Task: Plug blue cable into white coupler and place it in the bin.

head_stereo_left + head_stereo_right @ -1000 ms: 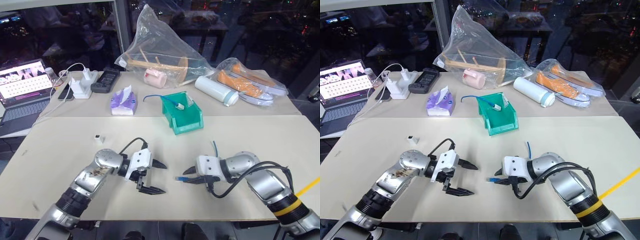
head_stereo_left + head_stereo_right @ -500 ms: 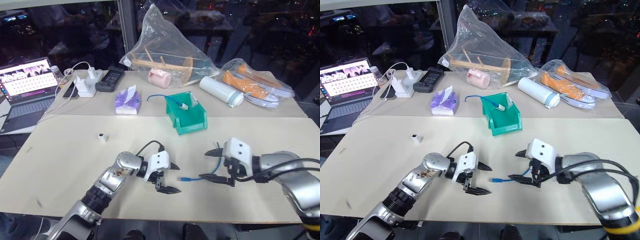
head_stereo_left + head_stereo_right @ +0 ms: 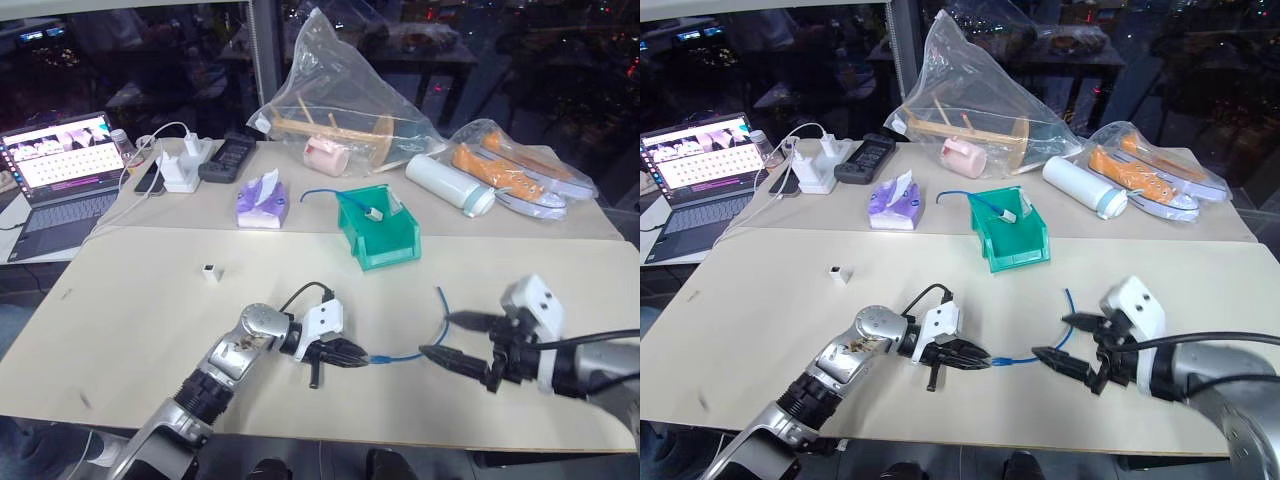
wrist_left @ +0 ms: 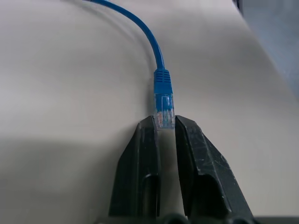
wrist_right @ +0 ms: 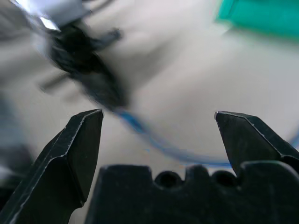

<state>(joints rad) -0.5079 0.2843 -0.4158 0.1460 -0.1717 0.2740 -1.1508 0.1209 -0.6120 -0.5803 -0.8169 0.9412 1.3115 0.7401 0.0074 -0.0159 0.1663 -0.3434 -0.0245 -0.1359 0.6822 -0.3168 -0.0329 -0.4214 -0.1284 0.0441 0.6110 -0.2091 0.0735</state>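
Left wrist view: left fingers (image 4: pixel 165 125) pinch the blue cable (image 4: pixel 163 95) plug; right fingers (image 3: pixel 447 337) apart.

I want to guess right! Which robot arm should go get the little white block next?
Probably the left. The right end effector is open and empty, free to take the blue cable whose plug the left end effector pinches, and the white block lies nearer the left.

Thin light-blue network cable (image 3: pixel 420 340) on the near table (image 3: pixel 130 330) between left gripper (image 3: pixel 352 354) and right gripper (image 3: pixel 447 337), small teal plastic bin (image 3: pixel 380 235) behind it, tiny white cube coupler (image 3: pixel 209 271) far left, purple tissue pack (image 3: pixel 262 203) left of bin
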